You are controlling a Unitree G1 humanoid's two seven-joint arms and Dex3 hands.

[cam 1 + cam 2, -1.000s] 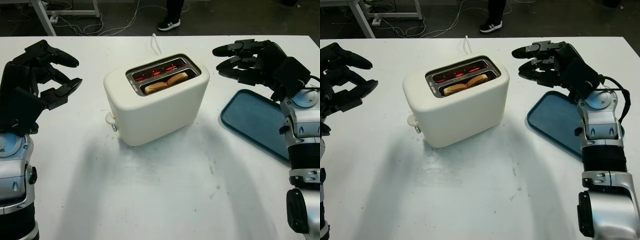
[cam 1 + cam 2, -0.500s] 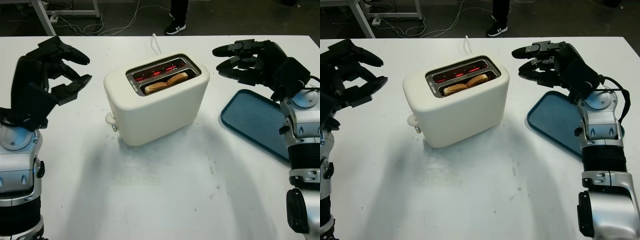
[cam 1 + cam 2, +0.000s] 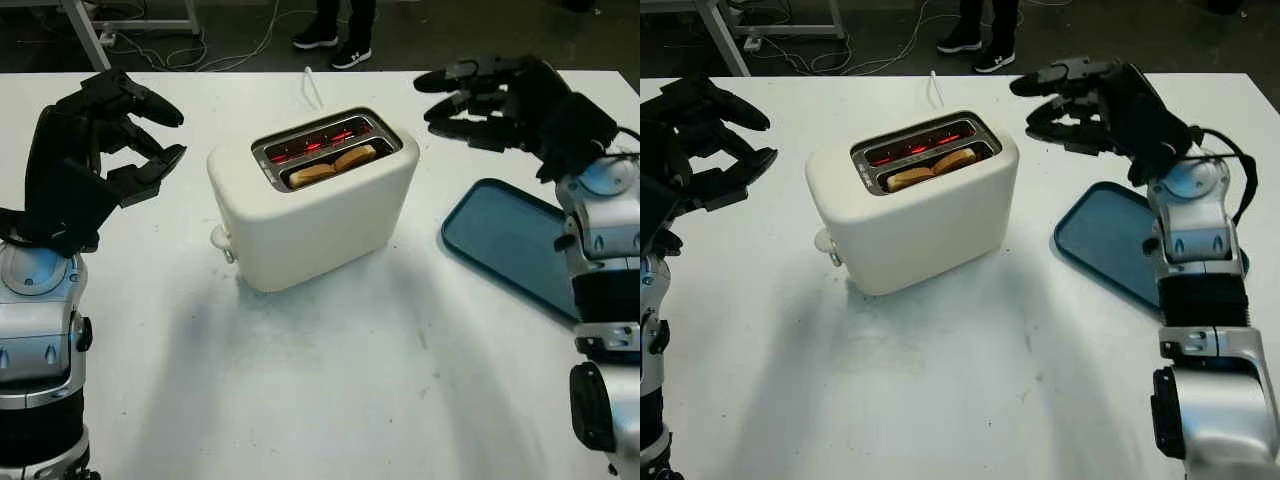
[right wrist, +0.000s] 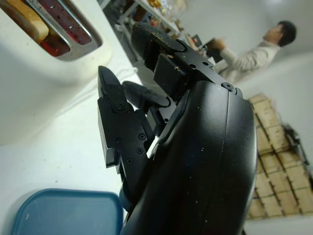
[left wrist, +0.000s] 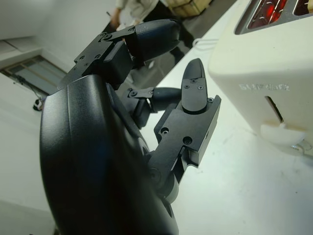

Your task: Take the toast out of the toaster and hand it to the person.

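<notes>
White toaster (image 3: 315, 200) at mid-worktop (image 3: 330, 390), slots glowing red; toast (image 3: 333, 165) seated in its nearer slot. Left hand (image 3: 105, 130) open, raised near the worktop's left edge. Right hand (image 3: 490, 90) open, raised toward the far right corner, holding nothing. Blue tray (image 3: 515, 245) by the right edge.
</notes>
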